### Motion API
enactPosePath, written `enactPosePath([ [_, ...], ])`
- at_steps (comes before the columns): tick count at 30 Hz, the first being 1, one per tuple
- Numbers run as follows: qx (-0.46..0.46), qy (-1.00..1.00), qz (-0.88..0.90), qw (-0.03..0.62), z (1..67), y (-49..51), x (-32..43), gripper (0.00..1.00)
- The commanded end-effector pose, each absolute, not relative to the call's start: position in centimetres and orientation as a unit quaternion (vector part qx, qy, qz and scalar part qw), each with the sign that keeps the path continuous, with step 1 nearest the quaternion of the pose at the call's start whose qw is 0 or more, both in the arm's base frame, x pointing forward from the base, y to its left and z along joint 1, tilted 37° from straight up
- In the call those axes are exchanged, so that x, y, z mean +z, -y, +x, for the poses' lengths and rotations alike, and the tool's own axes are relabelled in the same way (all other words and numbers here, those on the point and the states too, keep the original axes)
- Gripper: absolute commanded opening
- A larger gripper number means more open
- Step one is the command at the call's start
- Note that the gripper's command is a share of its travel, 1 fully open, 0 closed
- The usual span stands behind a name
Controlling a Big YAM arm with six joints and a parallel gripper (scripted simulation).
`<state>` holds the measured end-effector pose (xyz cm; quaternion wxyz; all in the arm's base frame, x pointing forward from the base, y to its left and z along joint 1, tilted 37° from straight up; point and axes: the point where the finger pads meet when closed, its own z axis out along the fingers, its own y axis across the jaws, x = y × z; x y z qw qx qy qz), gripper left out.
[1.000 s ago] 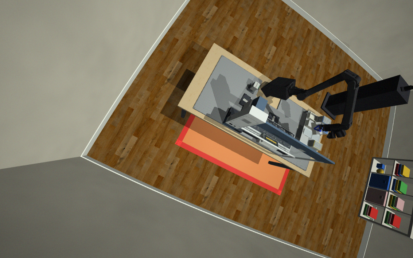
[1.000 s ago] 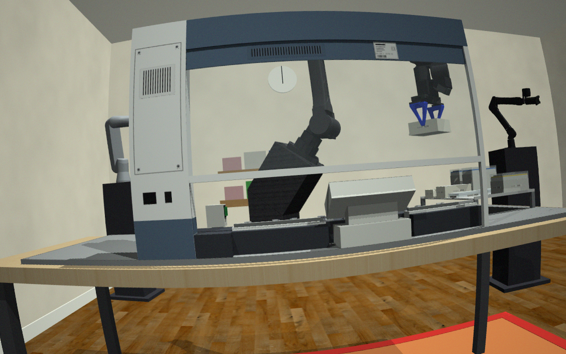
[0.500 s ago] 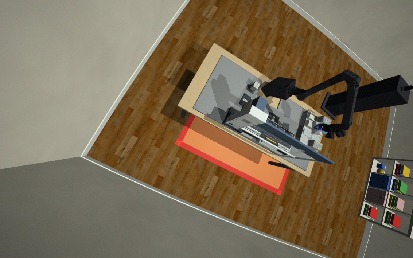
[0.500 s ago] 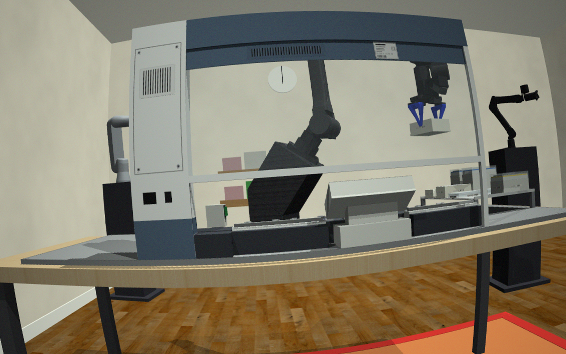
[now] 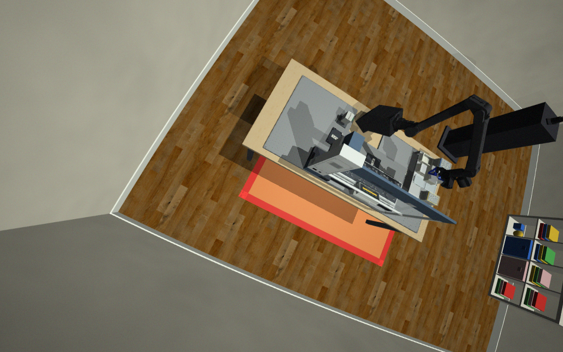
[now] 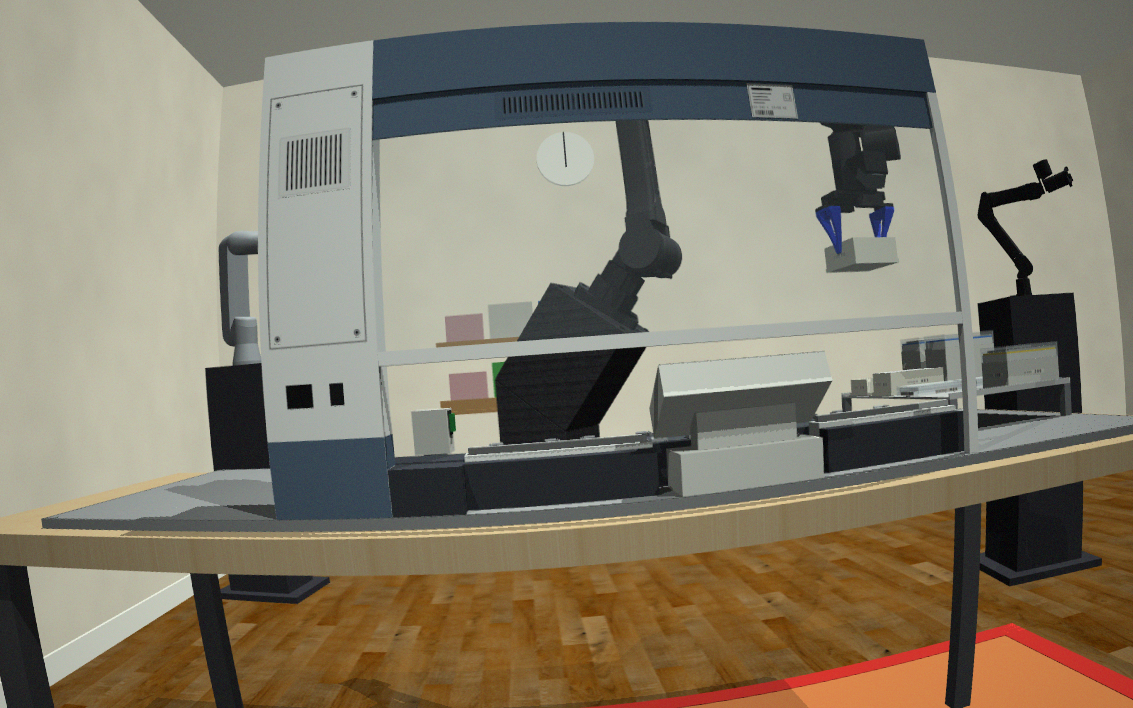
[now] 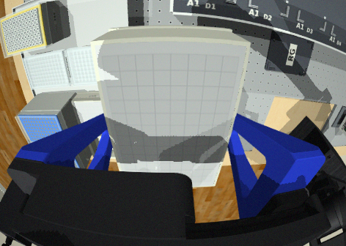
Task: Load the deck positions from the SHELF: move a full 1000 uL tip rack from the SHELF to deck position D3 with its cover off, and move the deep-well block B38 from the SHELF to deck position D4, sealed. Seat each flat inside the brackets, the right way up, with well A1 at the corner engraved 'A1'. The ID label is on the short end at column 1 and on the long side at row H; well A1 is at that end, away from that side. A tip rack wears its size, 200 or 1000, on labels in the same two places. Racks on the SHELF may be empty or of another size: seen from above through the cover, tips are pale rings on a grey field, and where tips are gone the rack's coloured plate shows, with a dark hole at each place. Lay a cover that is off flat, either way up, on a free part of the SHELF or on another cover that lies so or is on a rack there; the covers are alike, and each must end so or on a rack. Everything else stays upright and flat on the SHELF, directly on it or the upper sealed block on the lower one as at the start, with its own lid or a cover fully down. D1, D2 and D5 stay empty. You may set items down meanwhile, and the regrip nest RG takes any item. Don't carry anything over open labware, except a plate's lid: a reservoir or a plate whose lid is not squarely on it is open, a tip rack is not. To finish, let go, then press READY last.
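Note:
My gripper (image 6: 857, 239) (image 7: 170, 117) (image 5: 436, 172) is shut on a pale grey deep-well block (image 6: 861, 256) (image 7: 168, 90). Its flat sealed top shows a faint grid. I hold the block level, high in the air, above the shelf end of the table. The blue fingers clamp its two long sides. The black RG nest (image 7: 292, 53) sits just below the deck edge.
On the shelf below stand a yellow-rimmed rack (image 7: 22, 28), two pale covered racks (image 7: 59, 68) and a rack showing a blue plate (image 7: 39, 127). The shelf (image 6: 949, 378) stands at the table's right end. The way between it and the deck is open.

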<state>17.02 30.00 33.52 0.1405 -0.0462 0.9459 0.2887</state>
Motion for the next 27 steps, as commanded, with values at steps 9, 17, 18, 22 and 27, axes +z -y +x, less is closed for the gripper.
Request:
enactPosePath([
  [9, 0.309, -0.939, -0.027, 0.148, 17.2, -30.1, 35.7, 0.00],
  [17, 0.303, -0.941, -0.028, 0.149, 17.5, -26.6, 32.7, 0.00],
  [18, 0.303, -0.941, -0.028, 0.149, 17.6, -26.2, 32.4, 0.00],
  [22, 0.299, -0.943, -0.027, 0.146, 17.7, -24.4, 31.2, 0.00],
  [27, 0.297, -0.944, -0.027, 0.145, 17.8, -23.2, 30.2, 0.00],
])
